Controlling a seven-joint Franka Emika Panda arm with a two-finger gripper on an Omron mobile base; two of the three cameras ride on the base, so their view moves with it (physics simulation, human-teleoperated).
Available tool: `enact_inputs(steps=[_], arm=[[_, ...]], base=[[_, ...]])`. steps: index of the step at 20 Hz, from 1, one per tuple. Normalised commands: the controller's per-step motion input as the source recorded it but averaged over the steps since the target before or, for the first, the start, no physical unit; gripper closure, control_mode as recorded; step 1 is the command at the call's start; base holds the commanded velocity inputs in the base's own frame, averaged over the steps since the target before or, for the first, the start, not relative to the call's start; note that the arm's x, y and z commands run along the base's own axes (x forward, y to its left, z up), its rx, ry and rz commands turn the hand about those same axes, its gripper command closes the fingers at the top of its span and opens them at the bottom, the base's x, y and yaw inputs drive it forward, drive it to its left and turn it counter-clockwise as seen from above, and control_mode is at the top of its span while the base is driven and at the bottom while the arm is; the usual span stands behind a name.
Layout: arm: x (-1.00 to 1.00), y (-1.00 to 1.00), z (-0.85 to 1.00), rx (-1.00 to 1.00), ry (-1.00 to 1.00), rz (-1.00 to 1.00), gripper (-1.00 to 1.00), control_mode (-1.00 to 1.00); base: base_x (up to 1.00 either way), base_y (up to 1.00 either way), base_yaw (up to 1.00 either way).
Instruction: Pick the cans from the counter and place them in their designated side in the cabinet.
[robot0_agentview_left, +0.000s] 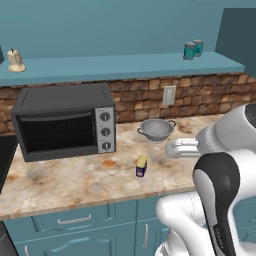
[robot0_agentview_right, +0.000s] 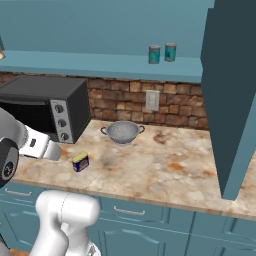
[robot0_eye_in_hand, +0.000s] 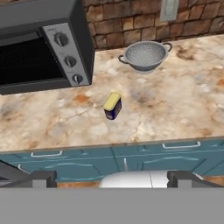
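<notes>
On the far left of the long teal cabinet shelf (robot0_agentview_left: 115, 65) stands a small cream-coloured object (robot0_agentview_left: 15, 61) I cannot identify. Below it, the black toaster oven with three dark knobs (robot0_agentview_left: 62, 122) sits on the beige-and-orange mottled stone worktop (robot0_agentview_left: 75, 180). Right of the oven, near the front edge, stands the dark blue can with the yellow top (robot0_agentview_left: 141, 166), a short rectangular tin, upright. It is well apart from everything else. Behind it, close to the brick wall, is the perforated steel colander bowl with two handles (robot0_agentview_left: 156, 129). Further right on the shelf stand two teal cans with silvery tops (robot0_agentview_left: 193, 49), with a gap between them.

My pincer (robot0_eye_in_hand: 112, 181) is wide open and holds nothing. It hangs above the drawer fronts on the near side of the worktop, looking down toward the blue can.

The can is small, so I judge that a descent off centre could knock it over and send it off the front edge. Closing too high, on the yellow top alone, might let it slip. When lifting to the shelf, I could clip the shelf's front edge or bump the two teal cans.
</notes>
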Motion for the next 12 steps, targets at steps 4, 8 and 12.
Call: enact_inputs(steps=[4,8,12], arm=[[0.06,0.01,-0.15,0.00,0.00,-0.01,-1.00,-1.00],[0.00,0.00,-0.15,0.00,0.00,-0.01,-1.00,-1.00],[0.03,0.01,-0.15,0.00,0.00,-0.01,-1.00,-1.00]], base=[[0.00,0.00,0.00],[0.00,0.00,0.00],[0.00,0.00,0.00]])
